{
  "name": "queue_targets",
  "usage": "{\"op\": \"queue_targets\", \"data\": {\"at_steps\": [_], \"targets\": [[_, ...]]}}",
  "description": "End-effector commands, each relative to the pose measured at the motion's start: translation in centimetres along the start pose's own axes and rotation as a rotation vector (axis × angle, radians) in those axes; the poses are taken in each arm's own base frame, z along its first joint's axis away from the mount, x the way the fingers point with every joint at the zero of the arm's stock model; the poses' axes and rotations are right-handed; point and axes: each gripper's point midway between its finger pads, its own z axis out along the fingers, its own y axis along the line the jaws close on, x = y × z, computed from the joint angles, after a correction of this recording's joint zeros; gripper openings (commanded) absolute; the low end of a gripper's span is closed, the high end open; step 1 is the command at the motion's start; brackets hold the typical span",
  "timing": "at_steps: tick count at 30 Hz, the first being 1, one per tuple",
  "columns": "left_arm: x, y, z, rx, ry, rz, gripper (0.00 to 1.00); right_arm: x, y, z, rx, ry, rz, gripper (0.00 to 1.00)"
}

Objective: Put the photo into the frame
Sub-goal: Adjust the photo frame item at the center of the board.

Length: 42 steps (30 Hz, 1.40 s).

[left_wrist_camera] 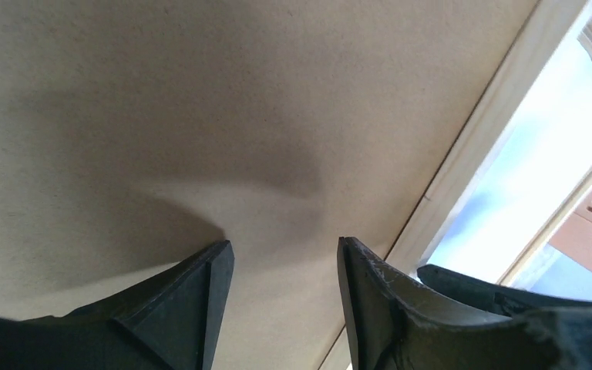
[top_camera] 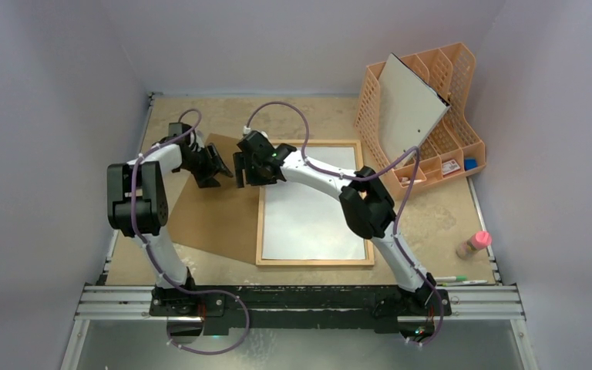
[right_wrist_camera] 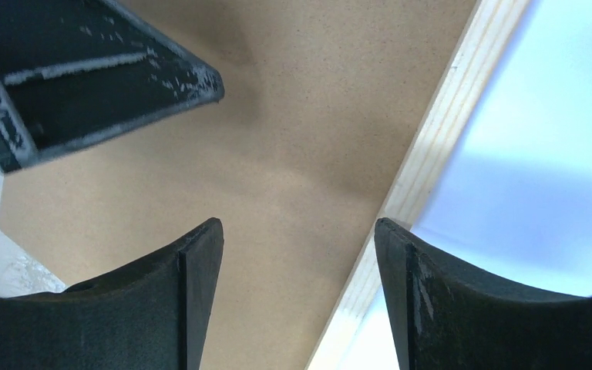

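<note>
The frame, thin light wood, lies flat at the table's middle. A white surface fills it, seemingly the photo lying face down; no printed side shows. The brown hardboard panel lies on the table against the frame's left rail. My left gripper and right gripper hang open, tips nearly meeting, above the panel's upper right part. In the left wrist view the left gripper holds nothing over the panel, with the frame rail to the right. The right gripper straddles the panel's edge and the rail.
An orange lattice organizer stands at the back right with a white-grey board leaning in it. A pink-capped bottle and pens lie near the right edge. One of the left gripper's fingers shows in the right wrist view.
</note>
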Motion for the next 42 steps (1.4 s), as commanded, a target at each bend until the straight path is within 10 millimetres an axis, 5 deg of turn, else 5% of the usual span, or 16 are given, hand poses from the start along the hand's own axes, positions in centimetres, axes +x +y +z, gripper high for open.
{"op": "queue_targets", "data": {"at_steps": [1, 5, 9, 13, 19, 23, 33, 42], "targets": [[-1.1, 8.7, 0.4, -0.455, -0.028, -0.002, 0.57, -1.8, 1.6, -2.3, -0.039, -0.031, 0.017, 0.74], [-0.9, 12.9, -0.2, -0.685, 0.000, 0.019, 0.57, -1.5, 2.3, -2.1, -0.078, -0.006, 0.024, 0.73], [-0.6, 14.5, 0.0, -0.758, 0.024, 0.035, 0.58, -0.5, 2.4, -0.8, -0.092, 0.021, 0.036, 0.71], [-0.7, 14.8, 0.3, -0.762, 0.027, 0.040, 0.58, 1.5, 0.7, 0.9, -0.028, 0.080, 0.045, 0.71], [-0.7, 15.6, 0.0, -0.795, 0.032, 0.042, 0.58, 1.7, -3.2, 2.2, 0.161, 0.051, 0.007, 0.71], [-1.1, 15.8, -0.6, -0.798, 0.020, 0.035, 0.58, 1.8, -5.7, 1.8, 0.276, 0.027, -0.016, 0.73], [-2.3, 15.0, -1.9, -0.759, -0.014, 0.039, 0.62, 1.1, -7.3, -1.2, 0.350, -0.003, -0.059, 0.76], [-5.9, 12.4, -3.8, -0.650, -0.116, 0.085, 0.74, 3.5, -5.5, -2.7, 0.224, 0.088, -0.012, 0.82]]}}
